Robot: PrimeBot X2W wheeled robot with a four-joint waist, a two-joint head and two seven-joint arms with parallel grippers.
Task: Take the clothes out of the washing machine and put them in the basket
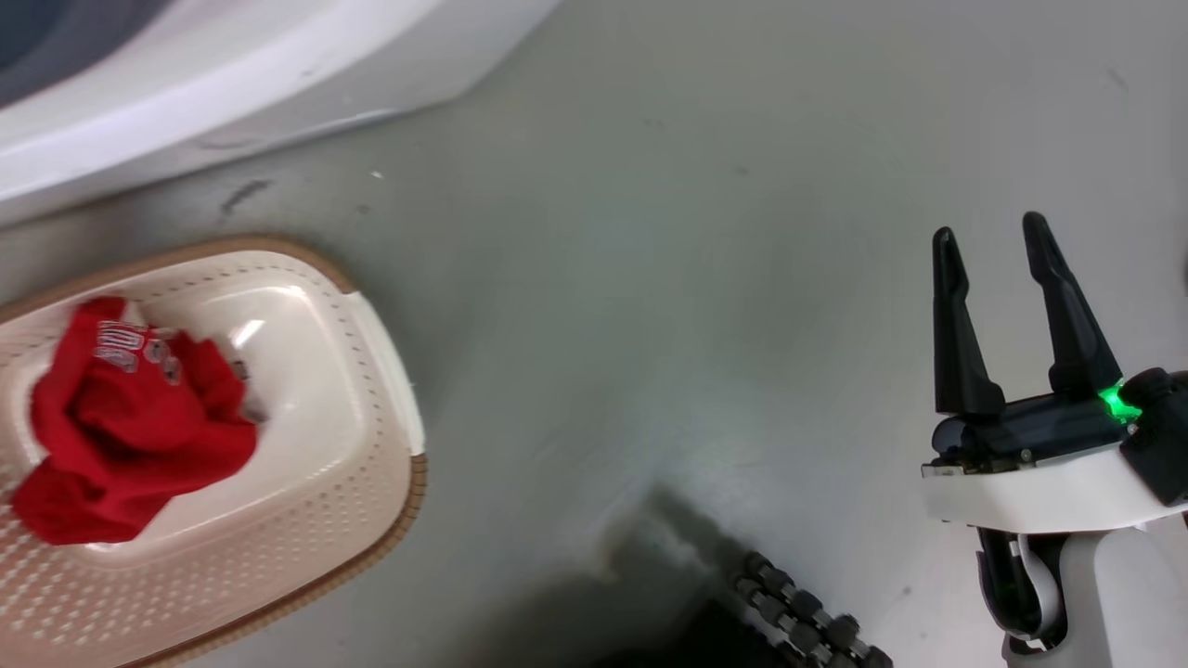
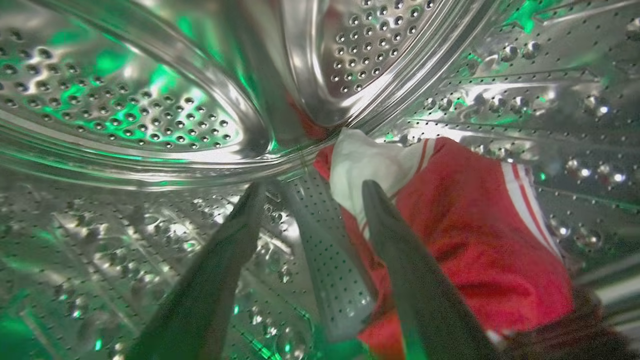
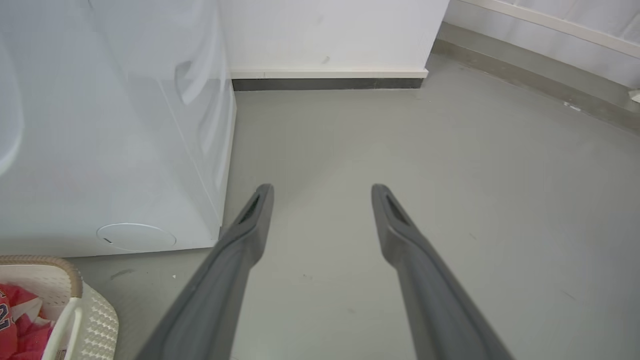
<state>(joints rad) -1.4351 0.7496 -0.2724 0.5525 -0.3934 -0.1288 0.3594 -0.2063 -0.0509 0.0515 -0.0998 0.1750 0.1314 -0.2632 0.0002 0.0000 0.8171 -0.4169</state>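
Left pincer: I see my left pincer (image 2: 310, 192) inside the drum (image 2: 125, 110), fingers spread wide and pinching nothing; a perforated paddle (image 2: 325, 260) of the drum shows between them.
Striped garment: the striped garment (image 2: 465, 240), red with a white part and red-white trim, lies on the drum wall. One finger of my left pincer crosses in front of it; I cannot tell if they touch.
Right pincer: my right pincer (image 1: 989, 232) is spread and empty over bare floor (image 1: 696, 325), well apart from the basket.
Basket: the basket (image 1: 371, 315) stands on the floor, near the foot of the washer (image 1: 186, 83).
Lettered garment: the lettered garment (image 1: 130, 436), red with white letters, lies crumpled inside the basket.
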